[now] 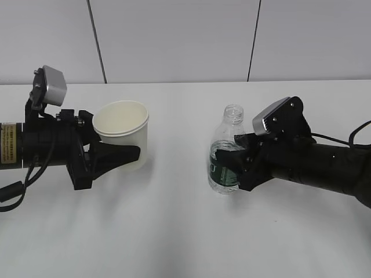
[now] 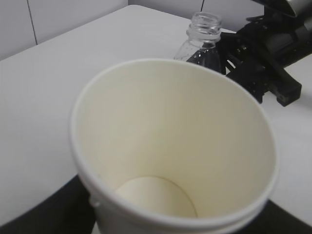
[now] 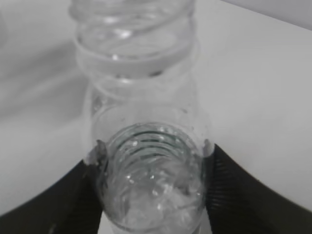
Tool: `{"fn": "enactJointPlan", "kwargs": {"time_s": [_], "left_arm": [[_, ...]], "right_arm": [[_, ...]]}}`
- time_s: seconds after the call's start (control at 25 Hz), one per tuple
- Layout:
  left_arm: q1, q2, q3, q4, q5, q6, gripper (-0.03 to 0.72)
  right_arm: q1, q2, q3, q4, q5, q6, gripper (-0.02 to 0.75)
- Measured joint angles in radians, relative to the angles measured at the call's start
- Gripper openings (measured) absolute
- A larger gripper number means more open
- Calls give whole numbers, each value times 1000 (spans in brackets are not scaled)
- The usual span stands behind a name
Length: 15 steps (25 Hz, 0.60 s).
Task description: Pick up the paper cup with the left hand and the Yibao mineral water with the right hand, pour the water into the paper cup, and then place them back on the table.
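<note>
While left pincer (image 1: 119, 157) grips paper cup (image 1: 123, 132), right pincer (image 3: 153, 187) flanks bottle (image 1: 225, 152).

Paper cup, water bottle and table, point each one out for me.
paper cup (image 1: 124, 139), exterior view, on its outer wall.
water bottle (image 1: 221, 169), exterior view, on its green label.
table (image 1: 174, 231), exterior view, on bare tabletop.

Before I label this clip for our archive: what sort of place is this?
Probably a lab or test room set up for robot trials: a bare white table, a plain grey panelled wall, and only a paper cup and water bottle laid out.
</note>
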Motion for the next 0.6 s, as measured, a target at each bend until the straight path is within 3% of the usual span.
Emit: {"fn": "enactJointPlan", "kwargs": {"time_s": [0.6], "left_arm": [[0,0,0,2,-12,0,435]], "right_arm": [[0,-6,0,-25,9,0,447]]}}
